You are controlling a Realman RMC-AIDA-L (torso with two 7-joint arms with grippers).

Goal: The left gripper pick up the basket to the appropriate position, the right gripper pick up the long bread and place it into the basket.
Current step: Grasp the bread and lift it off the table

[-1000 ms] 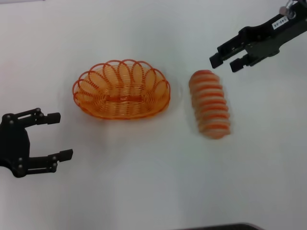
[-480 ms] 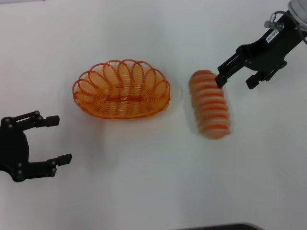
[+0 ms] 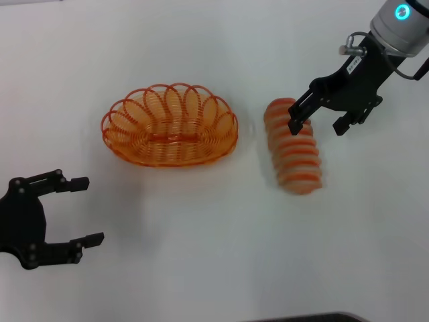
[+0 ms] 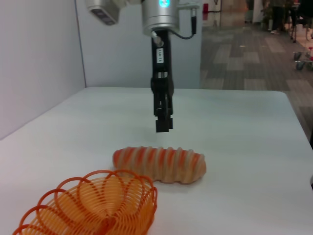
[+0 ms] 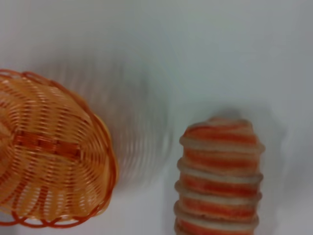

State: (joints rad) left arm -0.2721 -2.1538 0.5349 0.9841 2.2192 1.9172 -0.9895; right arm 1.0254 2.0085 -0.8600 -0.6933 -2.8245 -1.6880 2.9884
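The orange wire basket (image 3: 169,125) stands empty on the white table, left of centre; it also shows in the left wrist view (image 4: 93,205) and the right wrist view (image 5: 46,152). The long bread (image 3: 293,146), cream with orange stripes, lies to its right, seen too in the left wrist view (image 4: 160,164) and the right wrist view (image 5: 219,178). My right gripper (image 3: 317,124) is open and hovers above the bread's far end, one finger over it, the other off to its right; the left wrist view shows it (image 4: 163,125) above the loaf, not touching. My left gripper (image 3: 80,211) is open and empty, at the near left, apart from the basket.
The white table (image 3: 201,228) spreads around both objects. In the left wrist view a grey partition wall (image 4: 34,58) stands beyond the table's edge, and open floor lies further off.
My right gripper has moved in from the far right and come over the bread's far end. My left gripper has drifted slightly nearer the front edge. Basket and bread have not moved.
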